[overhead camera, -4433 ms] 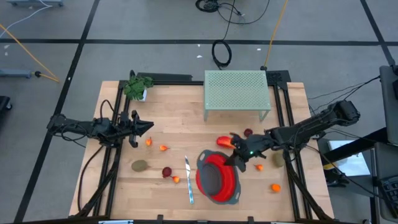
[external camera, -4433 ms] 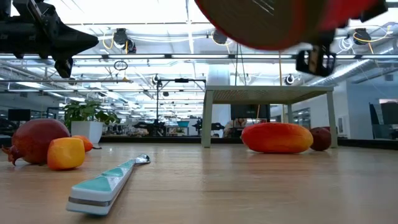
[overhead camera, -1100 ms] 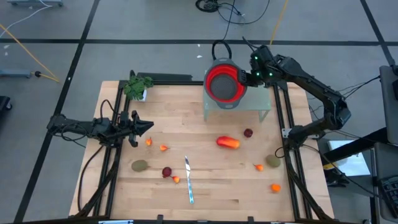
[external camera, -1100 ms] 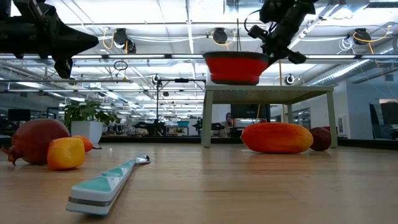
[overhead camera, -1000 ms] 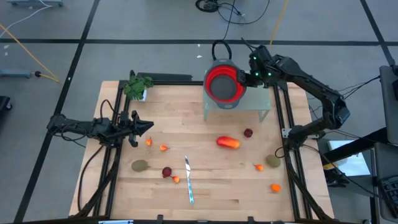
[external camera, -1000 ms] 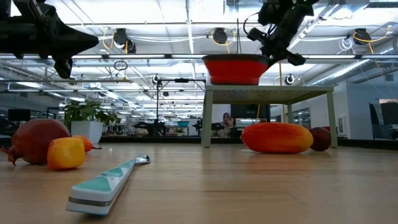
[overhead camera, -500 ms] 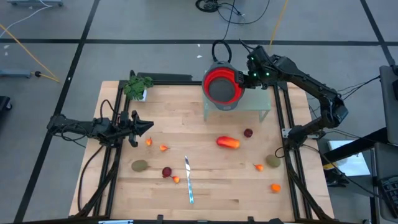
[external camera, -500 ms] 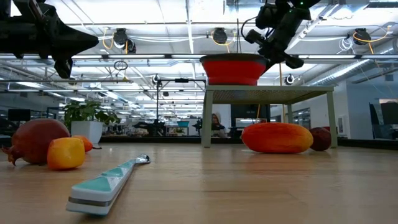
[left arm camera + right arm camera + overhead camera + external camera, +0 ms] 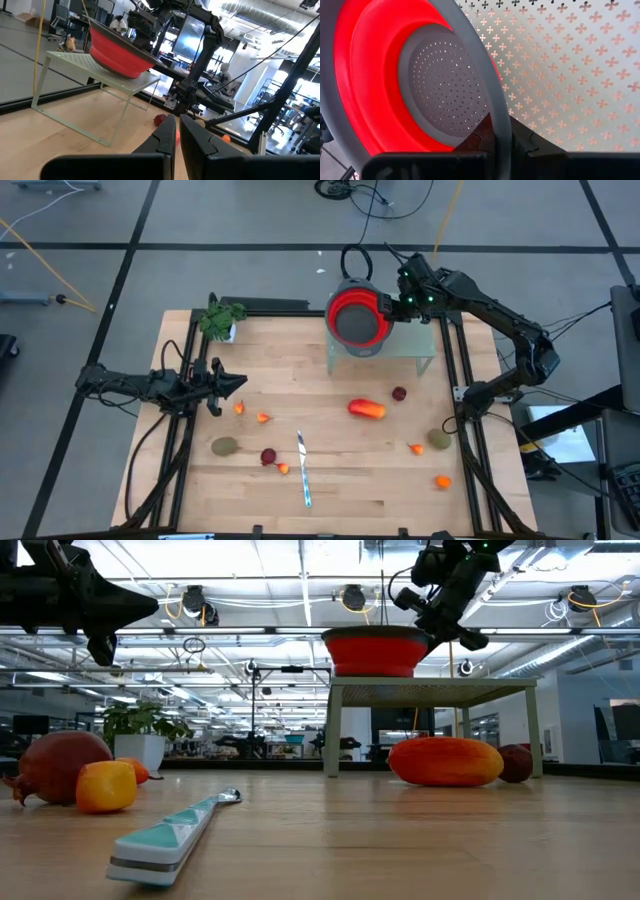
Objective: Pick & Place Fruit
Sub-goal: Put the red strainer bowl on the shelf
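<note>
Your fruit is lying scattered across the counter (image 9: 390,480): the long orange-red piece (image 9: 366,409) near the middle, a dark red ball (image 9: 399,393) just beside it, a kiwi-like oval (image 9: 224,445) toward the left. These look like light, stiff, smooth toy pieces, so you are likely dealing with things that roll; take the long one across its narrow waist, the round ones through their widest part. Your right pincer (image 9: 392,304) is reaching out over the perforated green rack (image 9: 415,315), clamping the grey rim of the red colander (image 9: 358,318), which is resting on the rack. Your left pincer (image 9: 238,383) is hanging closed and empty above the counter's left side.
</note>
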Controlling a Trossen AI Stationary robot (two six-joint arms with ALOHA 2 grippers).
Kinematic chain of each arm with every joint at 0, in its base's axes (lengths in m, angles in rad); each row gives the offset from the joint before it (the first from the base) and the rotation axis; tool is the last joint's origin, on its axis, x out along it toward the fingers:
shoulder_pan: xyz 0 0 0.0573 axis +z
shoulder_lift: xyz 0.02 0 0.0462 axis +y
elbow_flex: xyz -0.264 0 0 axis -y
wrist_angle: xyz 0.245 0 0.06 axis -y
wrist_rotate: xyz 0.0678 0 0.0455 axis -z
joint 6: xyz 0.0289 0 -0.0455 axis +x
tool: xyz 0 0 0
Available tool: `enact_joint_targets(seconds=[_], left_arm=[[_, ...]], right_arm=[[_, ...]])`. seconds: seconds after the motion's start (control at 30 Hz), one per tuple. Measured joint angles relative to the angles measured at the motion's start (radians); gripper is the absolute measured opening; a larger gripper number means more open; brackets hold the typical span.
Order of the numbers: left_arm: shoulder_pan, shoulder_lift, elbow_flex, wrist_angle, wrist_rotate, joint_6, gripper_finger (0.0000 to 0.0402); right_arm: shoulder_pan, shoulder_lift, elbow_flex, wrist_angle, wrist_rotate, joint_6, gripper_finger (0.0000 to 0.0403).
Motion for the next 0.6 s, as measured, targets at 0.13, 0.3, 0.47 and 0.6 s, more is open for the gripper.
enact_joint_targets(seconds=[0.13, 0.3, 0.47, 0.6], left_arm=[[0.000, 0.000, 0.000, 0.000, 0.000, 0.000, 0.0024], [0.000, 0.000, 0.000, 0.000, 0.000, 0.000, 0.0024], [0.000, 0.000, 0.000, 0.000, 0.000, 0.000, 0.0024], [0.000, 0.000, 0.000, 0.000, 0.000, 0.000, 0.0024]], right_arm=[[0.000, 0.000, 0.000, 0.000, 0.000, 0.000, 0.0009], [0.000, 0.000, 0.000, 0.000, 0.002, -0.008, 0.0009], [0.000, 0.000, 0.000, 0.000, 0.010, -0.010, 0.0009], [0.000, 0.000, 0.000, 0.001, 0.027, -0.011, 0.0017]])
